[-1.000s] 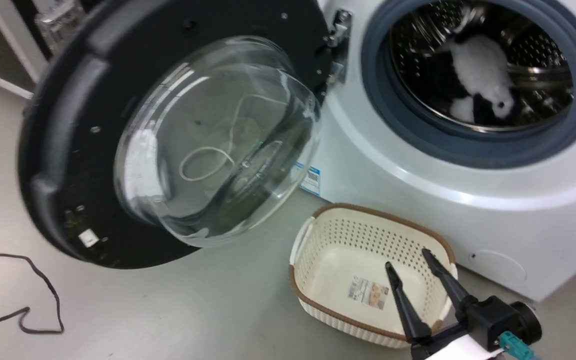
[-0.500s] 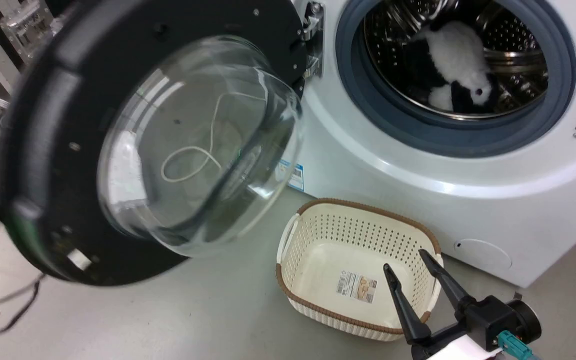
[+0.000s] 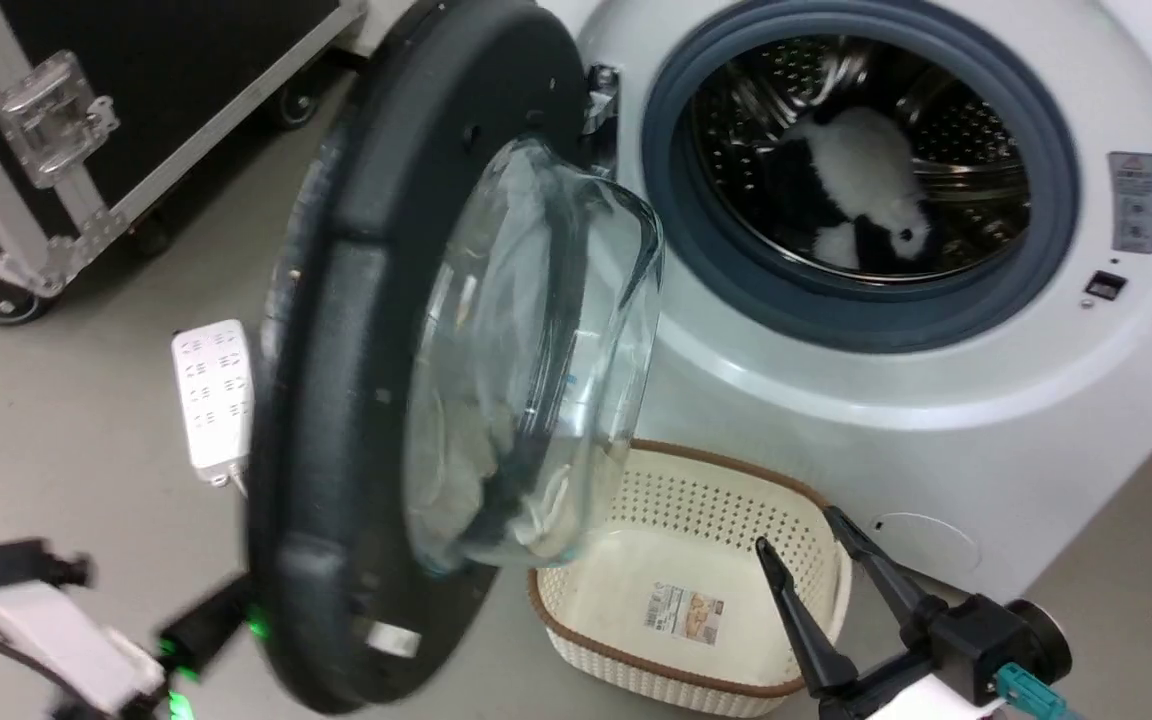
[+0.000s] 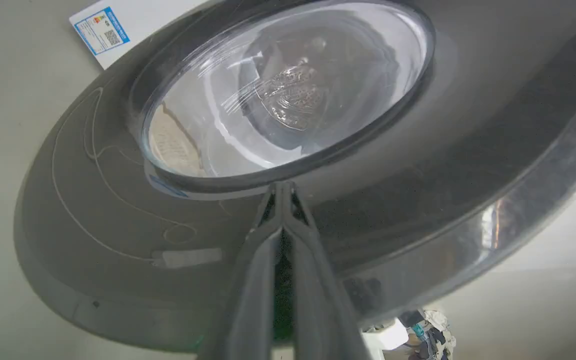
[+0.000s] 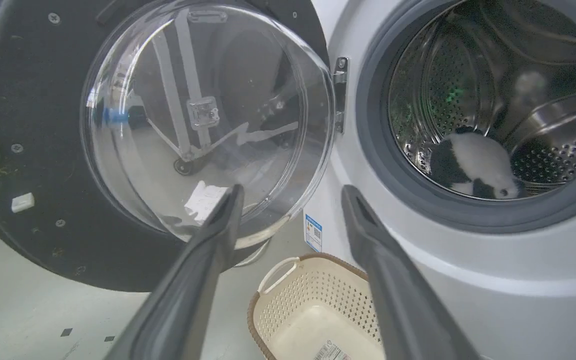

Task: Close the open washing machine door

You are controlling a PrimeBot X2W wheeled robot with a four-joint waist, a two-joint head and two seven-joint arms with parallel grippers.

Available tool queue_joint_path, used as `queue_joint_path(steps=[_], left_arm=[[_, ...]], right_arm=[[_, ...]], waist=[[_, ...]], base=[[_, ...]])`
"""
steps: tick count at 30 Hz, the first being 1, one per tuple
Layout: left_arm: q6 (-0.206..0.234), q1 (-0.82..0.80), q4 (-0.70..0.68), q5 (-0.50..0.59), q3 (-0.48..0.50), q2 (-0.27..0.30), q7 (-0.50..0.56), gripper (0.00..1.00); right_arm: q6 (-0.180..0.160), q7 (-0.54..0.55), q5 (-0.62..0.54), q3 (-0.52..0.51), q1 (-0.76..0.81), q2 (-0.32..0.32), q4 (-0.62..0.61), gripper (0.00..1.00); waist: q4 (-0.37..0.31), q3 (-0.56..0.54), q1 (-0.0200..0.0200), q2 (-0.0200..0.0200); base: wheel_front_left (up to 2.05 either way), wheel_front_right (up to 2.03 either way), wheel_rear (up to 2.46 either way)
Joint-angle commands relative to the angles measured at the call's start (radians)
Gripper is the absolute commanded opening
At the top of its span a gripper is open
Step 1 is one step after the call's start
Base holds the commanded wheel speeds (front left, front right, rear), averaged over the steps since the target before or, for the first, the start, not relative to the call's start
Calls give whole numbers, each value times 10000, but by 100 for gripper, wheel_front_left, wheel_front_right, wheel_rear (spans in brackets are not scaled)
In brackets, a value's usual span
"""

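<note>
Head view: washing machine door (image 3: pixel 336 420) ajar, edge-on, hinged left of the grey-gasketed opening in the white washing machine (image 3: pixel 836 400). Matte black plastic rim, bulging clear glass bowl (image 3: pixel 546 360). Cream perforated basket (image 3: pixel 716 500) on the floor beneath the bowl; risk of snagging on the swing, clearance impossible to judge. Black-and-white plush toy (image 3: pixel 861 170) deep in the steel drum, away from the gasket, so little chance of trapping. Right gripper (image 3: pixel 796 530) near right, by the basket's edge, jaws spread, holding nothing.

Left wrist view: left gripper (image 4: pixel 280 187) with jaws pressed together, tips against the door's glossy outer face just below the window ring. Slick curved surface, narrow contact: could skid sideways under a push, or stop short of latching if pressed weakly.

Right wrist view: bowl thick and rounded, hinge (image 5: pixel 339 95) bright metal, drum shiny and perforated. Possible clip of the spread right jaws should the door pass close.
</note>
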Motion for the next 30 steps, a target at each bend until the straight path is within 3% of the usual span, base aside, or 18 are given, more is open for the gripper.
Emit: queue_joint_path(steps=[1, 8, 10, 13, 15, 18, 21, 30], left_arm=[[113, 451, -486, -177, -402, -318, 23, 0], [484, 1638, -1370, -1501, -2063, -517, -683, 0], [411, 2079, -1468, -2498, -3375, -522, -1566, 0], [287, 2259, -1450, -2860, -4206, -523, -2213, 0], [38, 2286, -1257, -2989, -5181, -524, -3030, 0], [-110, 2145, -1021, -3086, -5610, -524, -3474, 0], [-369, 816, -185, -3625, -6534, -525, -5454, 0], [-410, -1150, 711, -3870, -6958, -526, -7438, 0]], right_arm=[[8, -45, -25, -84, 118, 45, -23, 100], [8, -45, -49, -217, 168, 78, -64, 100], [8, -45, -75, -245, 137, 83, -65, 100], [8, -45, -99, -200, 90, 70, -81, 100], [8, -45, -143, -140, -54, -2, -101, 100], [8, -45, -137, -145, -197, -40, -135, 100], [8, -46, -105, -382, -391, -77, -251, 100], [8, -46, 8, -432, -666, 67, -316, 100]], waist=[[-197, -39, 1, 0], [-800, -7, 1, 0], [-1191, 95, 1, 0], [-1504, 167, 1, 0], [-2102, 365, 1, 0], [-2572, 527, 1, 0], [-4394, 1321, 1, 0], [-5753, 2048, 1, 0]], base=[[0, 0, 0], [0, 0, 0], [0, 0, 0], [0, 0, 0], [0, 0, 0], [0, 0, 0], [0, 0, 0], [0, 0, 0]])
